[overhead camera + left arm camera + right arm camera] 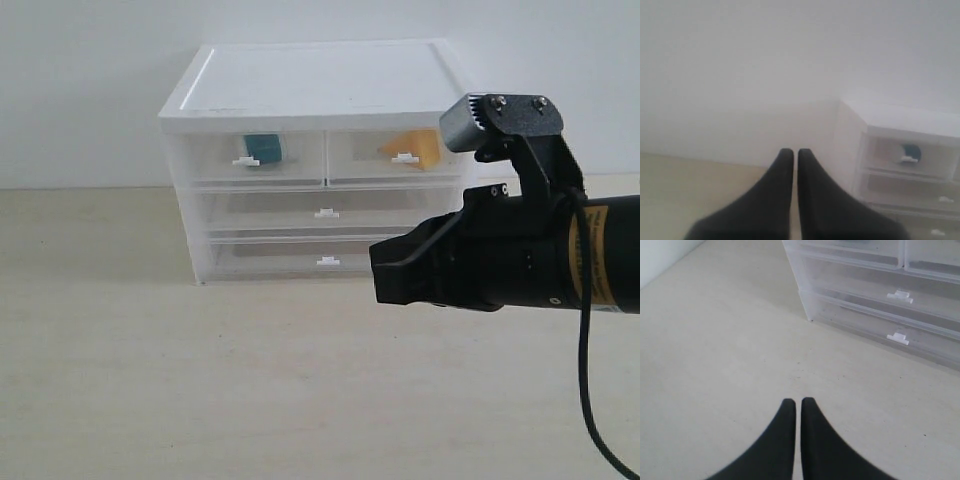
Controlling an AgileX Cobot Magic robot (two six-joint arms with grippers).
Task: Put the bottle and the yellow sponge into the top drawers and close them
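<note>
Looking through the clear fronts, I see the bottle (264,148) inside the left top drawer (205,160) and the yellow sponge (420,147) inside the right top drawer (355,160), each just behind a small white tab handle (246,161). Both drawers look flush with the front of the cabinet (320,85), so I judge the task all but finished.

Were I to take hold of them, the bottle should be light, rigid and a little slick, best pinched across its body below the cap. The sponge is soft and will squash, so a gentle pinch across its thick end would do. The tabs are tiny and want a careful fingertip push.

The cabinet stands toward the far edge of the worktop (150,350). My left tool (795,152) is clenched on nothing, off toward the worktop's left and apart from the cabinet. My right tool (798,402) is likewise clenched and empty, over bare worktop in front of the cabinet.
</note>
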